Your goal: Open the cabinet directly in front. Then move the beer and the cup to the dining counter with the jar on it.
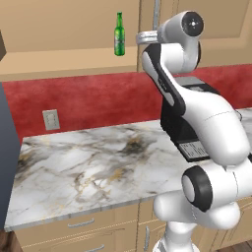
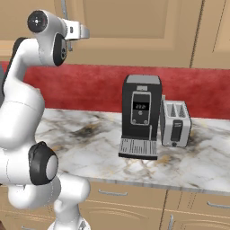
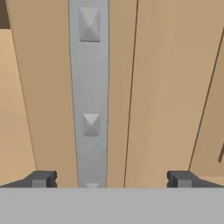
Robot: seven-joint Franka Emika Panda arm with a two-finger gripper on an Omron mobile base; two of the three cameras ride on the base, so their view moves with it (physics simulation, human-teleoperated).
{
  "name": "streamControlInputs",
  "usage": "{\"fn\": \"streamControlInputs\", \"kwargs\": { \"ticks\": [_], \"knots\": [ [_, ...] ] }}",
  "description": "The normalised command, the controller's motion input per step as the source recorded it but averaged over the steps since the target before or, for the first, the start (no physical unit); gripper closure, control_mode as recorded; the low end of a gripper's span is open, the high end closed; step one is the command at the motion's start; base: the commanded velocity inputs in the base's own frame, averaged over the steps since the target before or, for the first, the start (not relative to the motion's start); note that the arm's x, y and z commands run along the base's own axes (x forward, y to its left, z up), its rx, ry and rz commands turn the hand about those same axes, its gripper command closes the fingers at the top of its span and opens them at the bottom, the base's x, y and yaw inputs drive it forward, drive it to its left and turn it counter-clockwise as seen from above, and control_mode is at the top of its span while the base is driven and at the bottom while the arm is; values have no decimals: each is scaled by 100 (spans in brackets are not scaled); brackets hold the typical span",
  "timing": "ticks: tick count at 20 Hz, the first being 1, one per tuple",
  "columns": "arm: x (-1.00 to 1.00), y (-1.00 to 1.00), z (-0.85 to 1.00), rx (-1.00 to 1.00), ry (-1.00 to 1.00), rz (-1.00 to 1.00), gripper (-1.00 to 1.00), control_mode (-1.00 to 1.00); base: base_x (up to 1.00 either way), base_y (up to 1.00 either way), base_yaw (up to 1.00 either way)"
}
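The cabinet (image 1: 211, 24) has tan panelled doors, and a vertical silver bar handle (image 3: 90, 87) runs close in front of the hand camera. My gripper (image 3: 112, 179) is open, with the handle standing between its fingertips, nearer the left one and not touched. From the base views the gripper (image 1: 141, 38) (image 2: 83, 32) is raised to the handle (image 1: 156, 15) at the door's edge. The beer (image 1: 119, 34), a slim green bottle, stands upright on the shelf of the uncovered compartment just left of the gripper. The cup, the dining counter and the jar are out of view.
Below the cabinet a marble worktop (image 1: 88, 162) runs along the red wall. On it stand a black coffee machine (image 2: 141, 117) and a silver toaster (image 2: 175, 123). A wall outlet (image 1: 50, 119) sits at the left and a dark tall unit (image 1: 6, 147) borders the worktop's left end.
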Motion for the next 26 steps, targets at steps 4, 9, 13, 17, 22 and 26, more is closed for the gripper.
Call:
{"fn": "streamControlInputs", "kwargs": {
  "ticks": [4, 9, 13, 17, 22, 26],
  "knots": [
    [21, 0, -5, 0, 0, 0, -100, -100, 0, 0, 0],
    [23, 0, -7, 0, 0, 0, -100, -100, 0, 0, 0],
    [24, 0, -8, 0, 0, 0, -100, -100, 0, 0, 0],
    [29, 7, -11, 0, 0, -1, -100, -100, 0, 0, 0],
    [31, 6, -8, 0, 0, -1, 100, -100, 0, 0, 0],
    [34, 8, -7, 0, 0, -1, 100, -100, 0, 0, 0]
  ]
}}
